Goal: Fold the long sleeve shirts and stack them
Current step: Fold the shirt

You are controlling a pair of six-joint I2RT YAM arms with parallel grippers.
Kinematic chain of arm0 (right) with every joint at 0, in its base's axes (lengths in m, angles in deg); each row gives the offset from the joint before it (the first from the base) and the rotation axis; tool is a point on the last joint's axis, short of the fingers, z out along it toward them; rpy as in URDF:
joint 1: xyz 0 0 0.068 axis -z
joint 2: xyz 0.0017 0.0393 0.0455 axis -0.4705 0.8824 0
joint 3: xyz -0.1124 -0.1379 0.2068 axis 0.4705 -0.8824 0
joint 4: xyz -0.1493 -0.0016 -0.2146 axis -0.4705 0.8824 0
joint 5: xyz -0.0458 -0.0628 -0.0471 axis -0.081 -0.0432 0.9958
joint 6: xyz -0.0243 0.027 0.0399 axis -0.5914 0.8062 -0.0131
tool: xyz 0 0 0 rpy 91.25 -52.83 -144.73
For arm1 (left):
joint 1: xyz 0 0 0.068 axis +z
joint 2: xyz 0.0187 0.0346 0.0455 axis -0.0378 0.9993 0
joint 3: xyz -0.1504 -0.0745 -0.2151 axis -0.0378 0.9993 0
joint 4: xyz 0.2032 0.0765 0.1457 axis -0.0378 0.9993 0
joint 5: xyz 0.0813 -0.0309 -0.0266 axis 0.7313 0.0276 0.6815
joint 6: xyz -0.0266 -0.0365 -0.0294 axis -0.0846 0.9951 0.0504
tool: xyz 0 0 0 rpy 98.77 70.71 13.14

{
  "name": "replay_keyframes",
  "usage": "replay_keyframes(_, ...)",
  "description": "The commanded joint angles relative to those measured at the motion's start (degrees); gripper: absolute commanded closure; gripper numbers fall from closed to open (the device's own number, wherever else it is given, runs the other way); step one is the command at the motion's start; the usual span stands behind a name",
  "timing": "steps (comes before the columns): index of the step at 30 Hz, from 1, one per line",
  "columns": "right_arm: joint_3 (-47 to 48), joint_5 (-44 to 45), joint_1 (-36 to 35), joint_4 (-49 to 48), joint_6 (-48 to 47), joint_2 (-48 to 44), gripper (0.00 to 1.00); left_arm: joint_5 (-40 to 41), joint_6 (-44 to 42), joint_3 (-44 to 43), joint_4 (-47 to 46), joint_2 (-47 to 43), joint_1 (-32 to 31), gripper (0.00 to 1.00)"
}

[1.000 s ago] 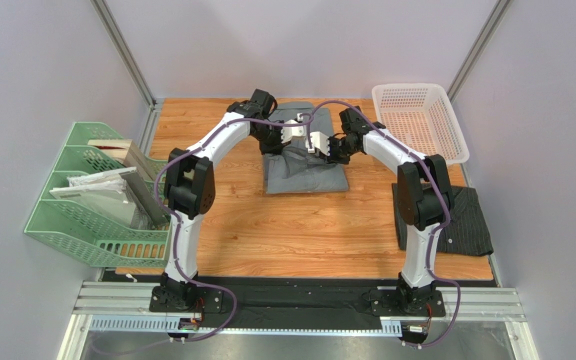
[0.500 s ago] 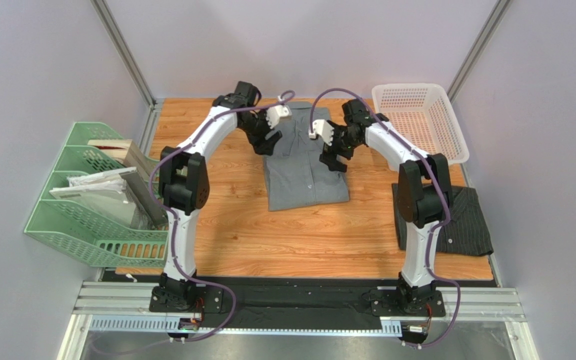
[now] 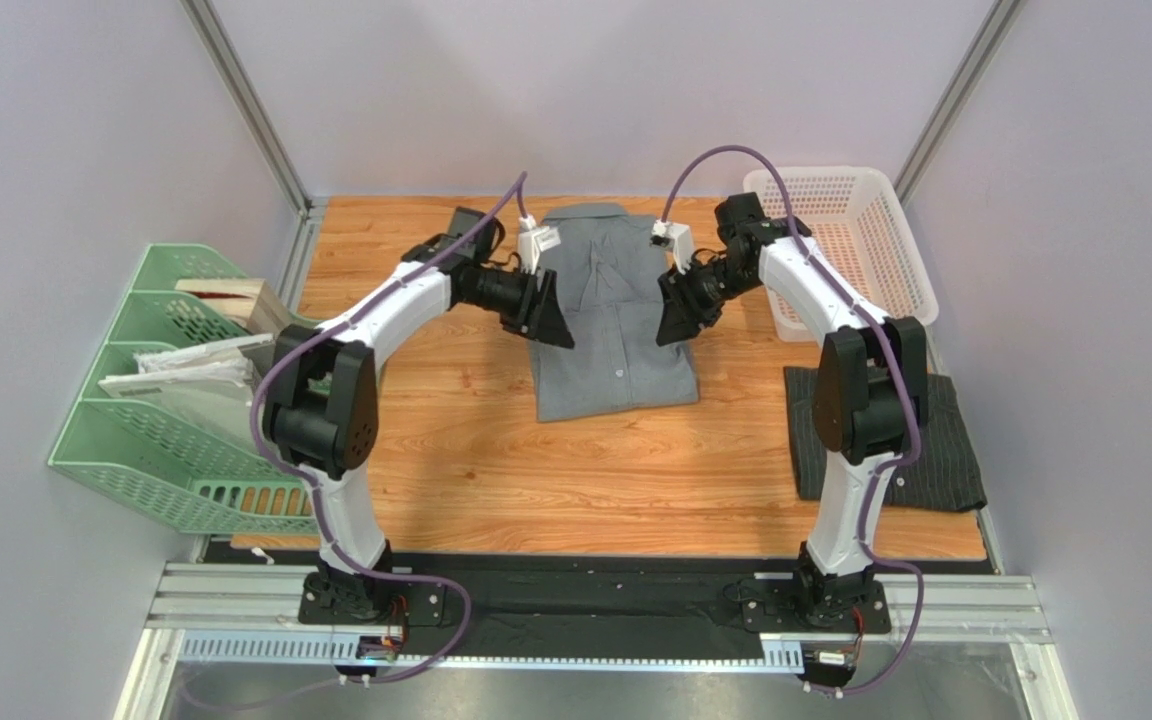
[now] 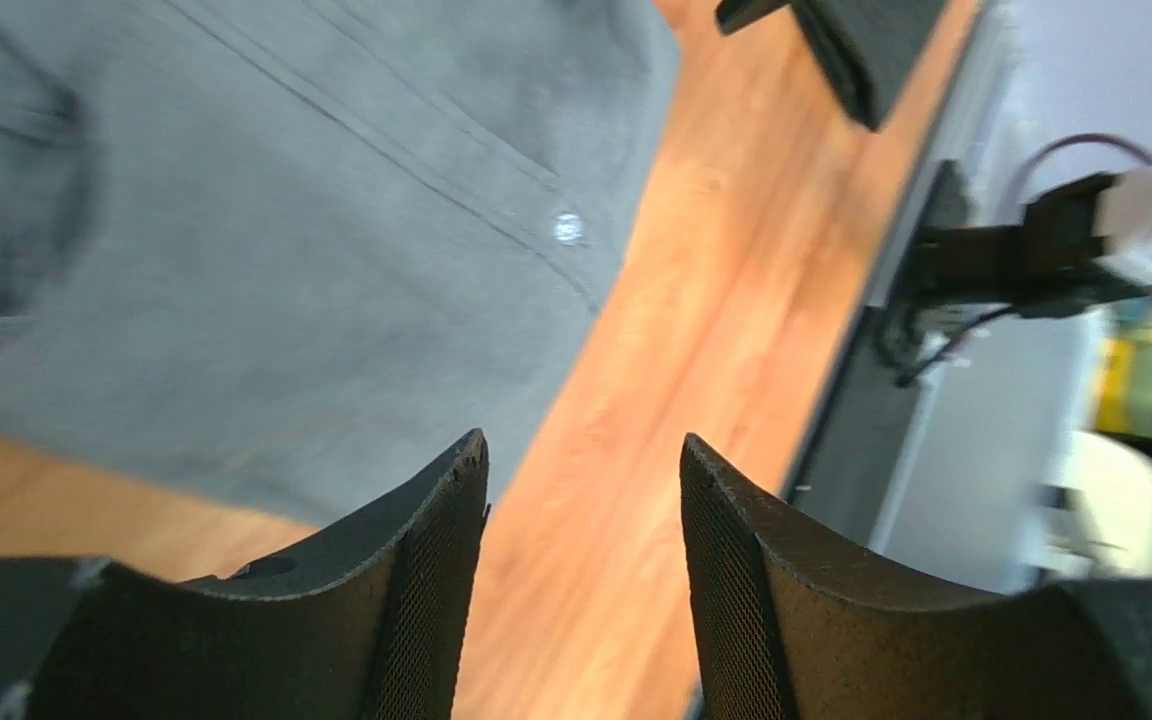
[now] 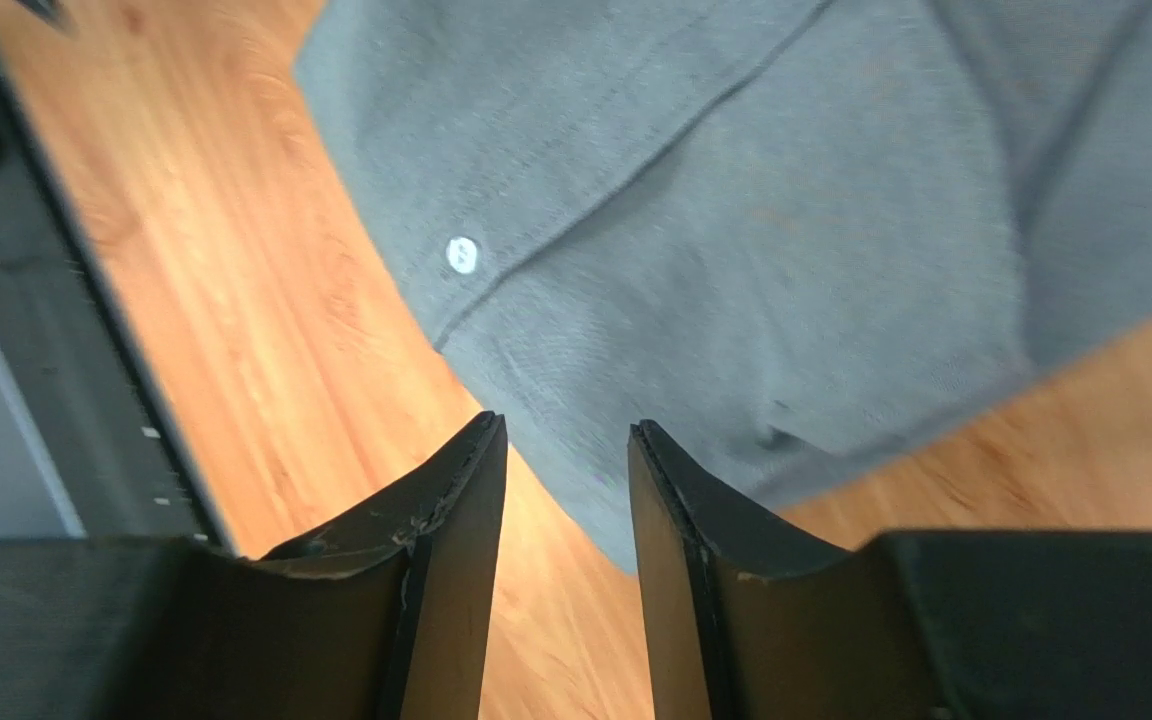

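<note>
The top external camera sits high at the near side and looks down toward the far wall [image 3: 597,90], taking in the whole surface [image 3: 462,450] from a distance. Each wrist camera rides just behind its own pincer, the left pincer [image 4: 579,450] and the right pincer [image 5: 567,428], and looks down from close above. All three views share the grey shirt [image 3: 612,323], its buttoned front and the surface beside it.

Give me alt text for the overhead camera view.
A folded grey shirt lies on the wooden table, the left tool and right tool open at its sides. A dark shirt lies at right, near a white basket.
</note>
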Motion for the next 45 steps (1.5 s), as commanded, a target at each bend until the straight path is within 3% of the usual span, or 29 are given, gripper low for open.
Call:
replay_keyframes(1,1.89,-8.69,-0.10,2.57,7.10,6.81,0.60,-8.87,20.40,2.43,-14.08,7.97,-1.25,0.44)
replay_keyframes(6,10.85,-7.46,2.88,1.43,13.77,20.06,0.58,0.35,18.67,-6.35,-8.57,17.92,1.11,0.44)
replay_keyframes(10,13.68,-8.68,3.85,1.34,18.52,24.23,0.53,5.54,13.22,-12.96,-2.14,23.11,2.79,0.44)
replay_keyframes(15,2.45,-11.15,2.63,-1.73,20.99,17.83,0.42,3.00,10.76,-4.46,-0.37,18.12,4.20,0.45)
replay_keyframes(18,-5.38,-13.25,2.10,-3.49,21.52,10.27,0.40,-1.30,6.20,5.54,-3.87,10.05,4.29,0.44)
replay_keyframes(22,-7.94,-14.23,2.62,-3.84,22.57,1.13,0.42,-4.55,3.72,9.01,-5.91,-1.64,3.59,0.43)
replay_keyframes(26,-10.14,-15.02,2.27,-3.76,23.45,-4.07,0.59,-5.88,1.52,8.48,-3.81,-3.69,-0.80,0.41)
replay_keyframes(28,-11.10,-16.07,1.40,-2.44,23.98,-3.64,0.69,-8.94,5.38,10.58,-5.55,-2.64,-1.77,0.43)
replay_keyframes(30,-13.65,-17.21,0.61,-2.00,24.59,-2.59,0.73,-10.44,11.15,13.82,-10.02,-1.41,-2.83,0.46)
replay_keyframes(34,-16.47,-16.78,-1.77,-3.66,25.56,0.40,0.74,-10.98,17.25,17.09,-17.06,0.79,-4.24,0.47)
replay_keyframes(38,-17.52,-12.13,-0.63,-6.74,28.11,6.46,0.74,-6.77,20.76,17.62,-16.63,6.49,-3.01,0.47)
replay_keyframes(42,-18.31,-9.23,1.74,-6.75,29.78,10.69,0.74,-1.58,18.41,17.98,-13.57,10.62,-0.99,0.47)
replay_keyframes(45,-18.84,-8.42,1.74,-4.04,28.12,9.73,0.71,-3.67,14.81,17.80,-9.61,10.29,-0.81,0.47)
